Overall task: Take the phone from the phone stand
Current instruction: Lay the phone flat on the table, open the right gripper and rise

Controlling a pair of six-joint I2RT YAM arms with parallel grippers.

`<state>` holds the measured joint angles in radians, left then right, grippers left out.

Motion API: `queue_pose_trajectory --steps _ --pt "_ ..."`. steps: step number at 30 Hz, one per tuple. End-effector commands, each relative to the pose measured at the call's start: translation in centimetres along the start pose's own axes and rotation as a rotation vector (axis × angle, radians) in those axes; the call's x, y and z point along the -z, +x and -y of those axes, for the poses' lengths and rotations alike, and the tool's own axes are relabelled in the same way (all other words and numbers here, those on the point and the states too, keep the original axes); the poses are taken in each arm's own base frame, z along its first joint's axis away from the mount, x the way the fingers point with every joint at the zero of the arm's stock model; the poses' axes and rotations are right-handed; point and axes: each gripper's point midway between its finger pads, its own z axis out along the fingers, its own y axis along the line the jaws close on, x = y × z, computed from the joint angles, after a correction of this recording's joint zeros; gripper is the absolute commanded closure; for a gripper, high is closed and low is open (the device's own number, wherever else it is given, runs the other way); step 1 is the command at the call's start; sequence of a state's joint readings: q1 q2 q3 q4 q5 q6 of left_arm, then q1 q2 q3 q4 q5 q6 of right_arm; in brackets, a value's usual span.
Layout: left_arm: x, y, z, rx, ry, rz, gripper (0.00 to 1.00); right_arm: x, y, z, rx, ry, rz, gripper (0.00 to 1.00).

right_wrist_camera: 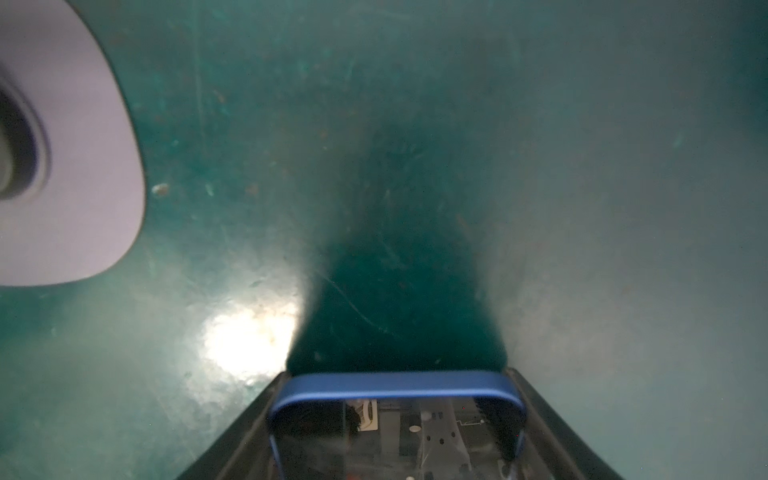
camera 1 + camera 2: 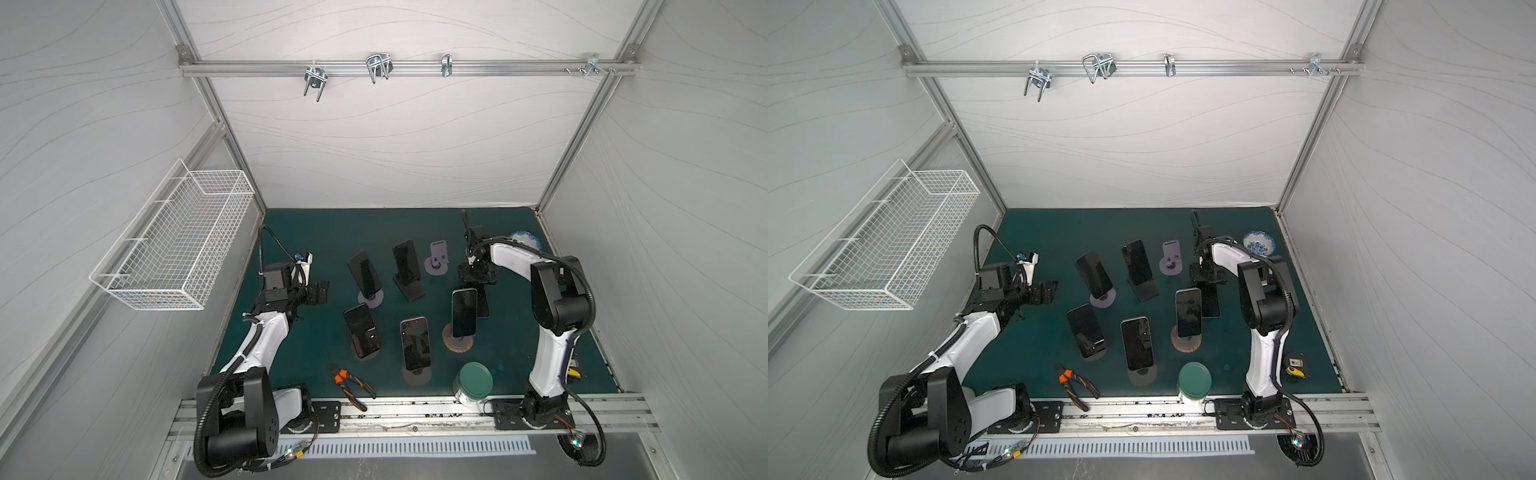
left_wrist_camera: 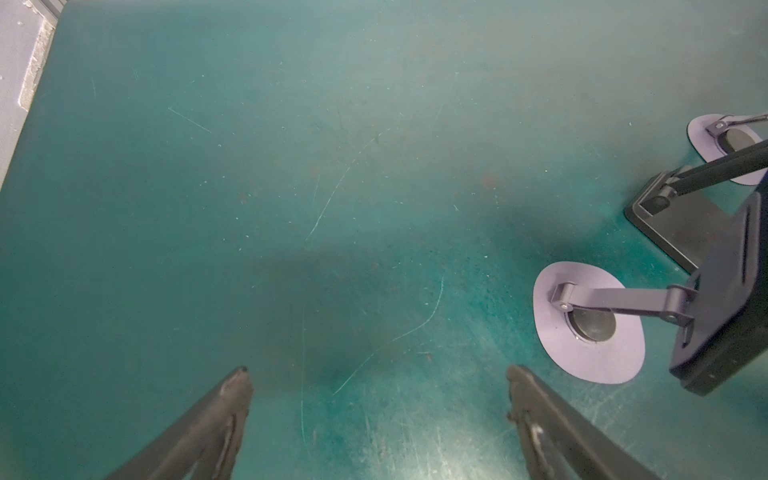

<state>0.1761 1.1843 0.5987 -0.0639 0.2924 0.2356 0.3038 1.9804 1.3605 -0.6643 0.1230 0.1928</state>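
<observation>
Top views both show the green table (image 2: 316, 232), the largest thing, with a white wire basket (image 2: 174, 237) hung on the left wall. Five other phones (image 2: 415, 343) lean on stands mid-table, and behind them stands the empty purple phone stand (image 2: 438, 249). Just right of it is the right claw (image 1: 399, 372). In the right wrist view it is clenched on the phone (image 1: 395, 384), whose blue rim sits between both fingers, close beside the stand's round base. Whether the phone touches the table I cannot tell. At the left, the left claw (image 3: 378, 374) hangs released over bare table, jaws wide apart. Near the front edge sit a green-lidded jar (image 2: 476, 380) and smaller orange-handled pliers (image 2: 347, 381).
</observation>
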Motion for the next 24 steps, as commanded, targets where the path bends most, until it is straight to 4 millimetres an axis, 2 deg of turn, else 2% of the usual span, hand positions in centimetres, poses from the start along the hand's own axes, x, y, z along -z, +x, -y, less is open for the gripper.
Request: queue_pose_trajectory --steps 1,11,24 --pt "0.3 -1.3 -0.1 -0.029 0.003 0.036 0.03 -1.2 -0.4 0.2 -0.002 0.002 0.000 0.28" --pt "0.3 -1.3 -0.4 -0.021 -0.014 0.035 0.03 -2.3 1.2 -0.1 0.019 -0.026 -0.066 0.22" --pt "0.2 -1.3 -0.3 -0.021 -0.013 0.029 0.04 -2.0 1.2 0.0 0.013 -0.033 -0.071 0.18"
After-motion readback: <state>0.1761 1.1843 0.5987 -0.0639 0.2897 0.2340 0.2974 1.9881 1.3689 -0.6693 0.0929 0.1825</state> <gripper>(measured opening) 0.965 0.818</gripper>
